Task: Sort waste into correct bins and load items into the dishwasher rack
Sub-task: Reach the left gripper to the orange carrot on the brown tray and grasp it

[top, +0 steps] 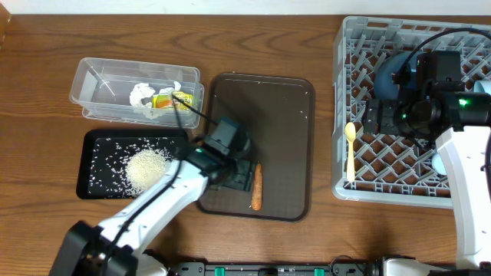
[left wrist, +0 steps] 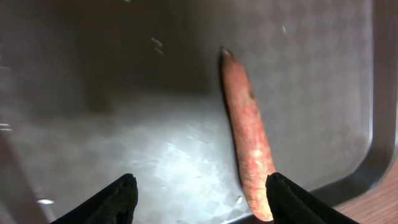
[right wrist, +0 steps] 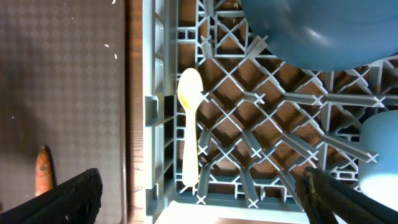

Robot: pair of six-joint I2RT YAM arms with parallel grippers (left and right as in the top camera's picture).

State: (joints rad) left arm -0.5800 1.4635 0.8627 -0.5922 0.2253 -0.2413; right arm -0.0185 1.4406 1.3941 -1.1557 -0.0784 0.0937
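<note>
One brown wood-grain desk [top: 46, 92] carries everything. Toward its far left side stands a clear plastic rectangular tub [top: 96, 80] holding crumpled white tissue [top: 142, 96] and a small yellow-green printed wrapper [top: 170, 100], its print too small to read. Just in front, a shallow black rectangular tray [top: 96, 149] carries loose white rice grains [top: 146, 169]. At the middle lies a dark brown serving tray [top: 276, 115] with a thin orange-brown food stick [left wrist: 249, 137] near its front edge. The left gripper [left wrist: 200, 190] hangs open just above, the stick's end close by one finger, nothing held. Against the right edge sits a large square grey plastic lattice rack [top: 353, 77]. In it a pale yellow spoon [right wrist: 189, 124] lies near a large dark blue plate [right wrist: 311, 31] and a light blue cup [right wrist: 379, 146]. The right gripper [right wrist: 200, 186] spreads wide above the spoon, empty.
</note>
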